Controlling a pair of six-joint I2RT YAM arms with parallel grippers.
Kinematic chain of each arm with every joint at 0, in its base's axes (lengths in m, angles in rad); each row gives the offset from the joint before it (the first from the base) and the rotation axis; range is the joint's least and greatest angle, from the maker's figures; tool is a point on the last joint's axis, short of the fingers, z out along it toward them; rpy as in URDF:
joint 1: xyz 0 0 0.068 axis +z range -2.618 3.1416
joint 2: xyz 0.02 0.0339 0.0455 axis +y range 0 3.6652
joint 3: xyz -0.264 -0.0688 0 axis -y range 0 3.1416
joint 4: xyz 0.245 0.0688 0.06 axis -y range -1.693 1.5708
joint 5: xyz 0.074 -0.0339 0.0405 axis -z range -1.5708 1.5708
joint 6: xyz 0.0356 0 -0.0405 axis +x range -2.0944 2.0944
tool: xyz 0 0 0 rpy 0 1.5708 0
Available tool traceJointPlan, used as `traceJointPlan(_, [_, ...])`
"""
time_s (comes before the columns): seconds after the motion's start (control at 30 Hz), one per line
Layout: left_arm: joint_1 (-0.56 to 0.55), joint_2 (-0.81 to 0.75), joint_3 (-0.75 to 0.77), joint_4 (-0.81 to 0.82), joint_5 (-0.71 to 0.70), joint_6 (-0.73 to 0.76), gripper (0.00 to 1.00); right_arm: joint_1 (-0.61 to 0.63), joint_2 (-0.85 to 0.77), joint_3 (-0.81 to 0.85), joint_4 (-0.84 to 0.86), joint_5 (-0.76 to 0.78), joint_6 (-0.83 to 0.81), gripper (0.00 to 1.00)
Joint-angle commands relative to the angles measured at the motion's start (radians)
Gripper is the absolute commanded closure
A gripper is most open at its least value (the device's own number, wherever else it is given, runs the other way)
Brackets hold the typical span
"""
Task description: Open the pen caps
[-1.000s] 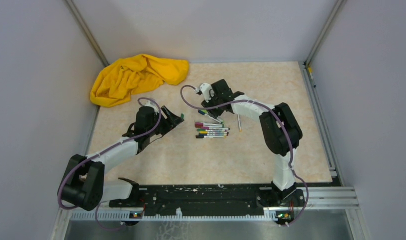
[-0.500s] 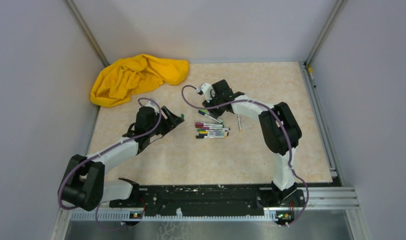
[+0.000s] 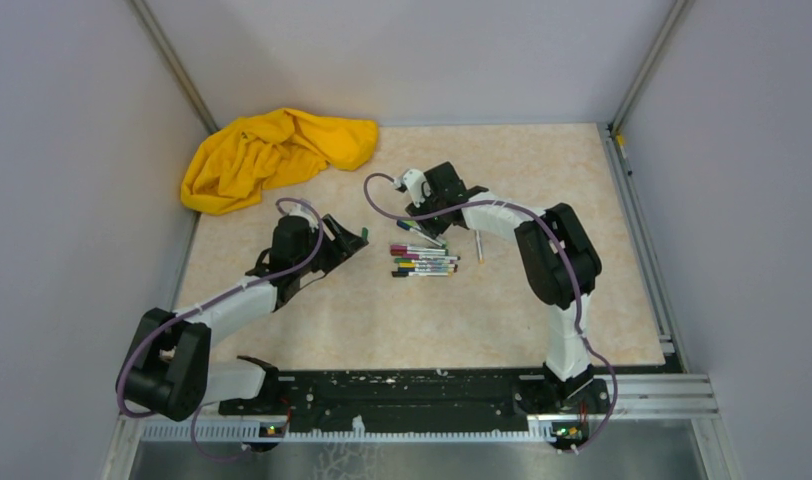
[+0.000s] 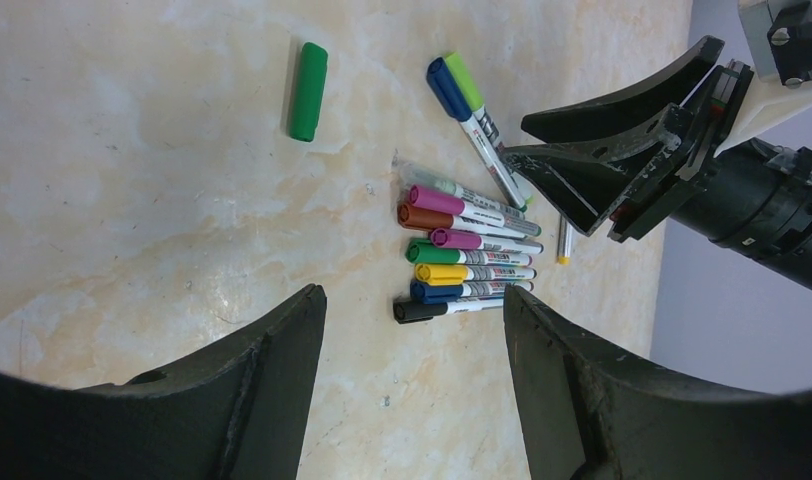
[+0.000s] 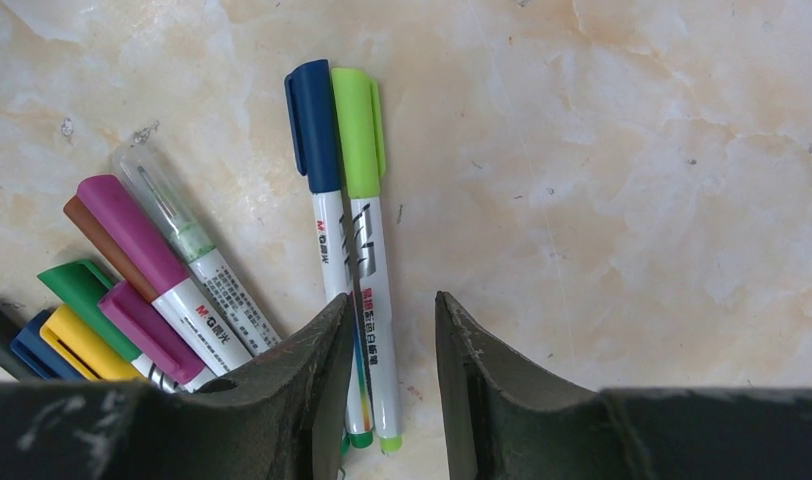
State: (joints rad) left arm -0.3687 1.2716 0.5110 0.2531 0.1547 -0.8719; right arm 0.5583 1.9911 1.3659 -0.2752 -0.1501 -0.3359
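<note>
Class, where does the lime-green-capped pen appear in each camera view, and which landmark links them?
Top external: lime-green-capped pen mid-table, just beyond the pen row.
Left wrist: upper middle, cap pointing up-left.
Right wrist: centre, barrel running down to the bottom edge.
Landmark: the dark-blue-capped pen lying alongside it.

light: bright, even, diffuse, from overhead. shadows: soft, thin, hugging the pens (image 5: 327, 230). wrist views: tabletop (image 5: 632, 150) sharp; near fingers (image 5: 282, 400) dark, slightly soft; mild wide-angle bend at frame edges. top view: pens small, fine detail lost.
</note>
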Motion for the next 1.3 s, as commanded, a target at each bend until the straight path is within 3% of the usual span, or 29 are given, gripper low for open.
traceJointPlan(0.0, [0.007,0.001,-0.013,0.036,0.000,-0.005,0.28,-0.009,0.019,-0.007,0.041,0.013,0.011,0.65])
traceJointPlan(0.47, [0.008,0.011,-0.026,0.060,0.009,-0.019,0.28,0.011,0.029,-0.056,0.048,0.067,0.005,0.68])
traceJointPlan(0.77, [0.011,-0.010,-0.030,0.056,0.010,-0.034,0.28,0.032,0.015,-0.072,0.016,0.107,0.034,1.00])
traceJointPlan(1.27, [0.011,-0.041,0.101,-0.050,0.045,-0.030,0.24,0.071,-0.185,-0.067,0.027,0.085,0.090,1.00])
